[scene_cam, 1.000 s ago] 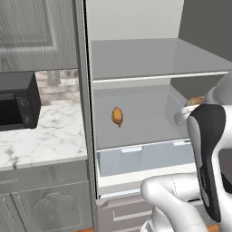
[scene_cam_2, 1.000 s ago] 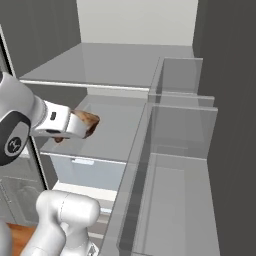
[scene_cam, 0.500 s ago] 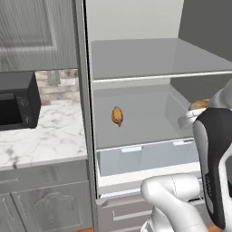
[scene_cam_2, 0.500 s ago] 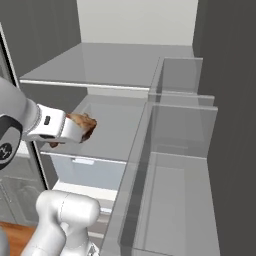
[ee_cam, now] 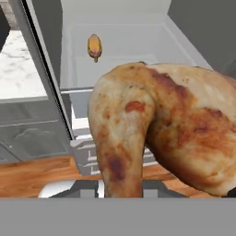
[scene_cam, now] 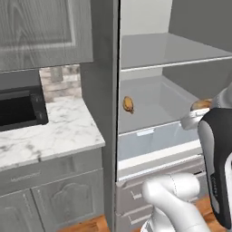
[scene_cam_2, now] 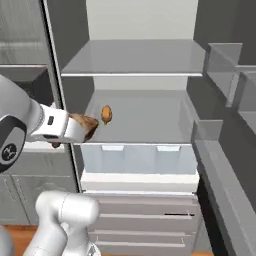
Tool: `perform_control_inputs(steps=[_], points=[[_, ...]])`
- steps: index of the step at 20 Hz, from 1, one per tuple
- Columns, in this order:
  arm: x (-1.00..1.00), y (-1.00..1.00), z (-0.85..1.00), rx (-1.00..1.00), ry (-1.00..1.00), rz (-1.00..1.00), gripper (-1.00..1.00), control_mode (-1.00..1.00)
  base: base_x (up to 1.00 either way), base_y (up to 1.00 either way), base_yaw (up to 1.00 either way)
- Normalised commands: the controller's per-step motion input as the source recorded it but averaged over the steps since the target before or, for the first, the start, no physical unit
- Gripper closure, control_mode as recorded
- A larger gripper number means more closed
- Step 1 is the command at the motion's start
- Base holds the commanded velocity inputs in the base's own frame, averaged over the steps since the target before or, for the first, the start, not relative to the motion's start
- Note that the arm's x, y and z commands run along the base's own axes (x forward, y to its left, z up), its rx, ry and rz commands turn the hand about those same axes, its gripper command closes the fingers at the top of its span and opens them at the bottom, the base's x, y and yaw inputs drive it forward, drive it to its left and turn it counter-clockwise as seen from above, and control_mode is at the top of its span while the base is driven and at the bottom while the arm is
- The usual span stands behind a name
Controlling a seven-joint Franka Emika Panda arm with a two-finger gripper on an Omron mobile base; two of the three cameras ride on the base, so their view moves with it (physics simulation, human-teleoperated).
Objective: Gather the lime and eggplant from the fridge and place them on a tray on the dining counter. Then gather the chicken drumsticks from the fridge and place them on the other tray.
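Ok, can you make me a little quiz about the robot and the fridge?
1. True or false: the jaws are shut on a chicken drumstick.
2. What still lies on the fridge shelf? A) a second drumstick B) a lime C) an eggplant
3. Fill in: on the marble counter left of the fridge stands a black ____.

Key: 1 true; 2 A; 3 microwave.

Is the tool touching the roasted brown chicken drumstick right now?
Touching. In the right base view the tool is closed on the roasted brown chicken drumstick; the hand view shows it pressed against the camera.
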Motion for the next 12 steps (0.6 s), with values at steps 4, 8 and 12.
perform_control_inputs(steps=[4, 8, 12], points=[[0.0, 0.0, 0.0, 0.0, 0.0, 0.0, 1.0, 1.0, -0.64, 0.42, -0.57], [0.0, 0.0, 0.0, 0.0, 0.0, 0.0, 1.0, 1.0, -0.69, 0.0, -0.71], [0.0, 0.0, 0.0, 0.0, 0.0, 0.0, 1.0, 1.0, -0.83, 0.0, -0.78]])
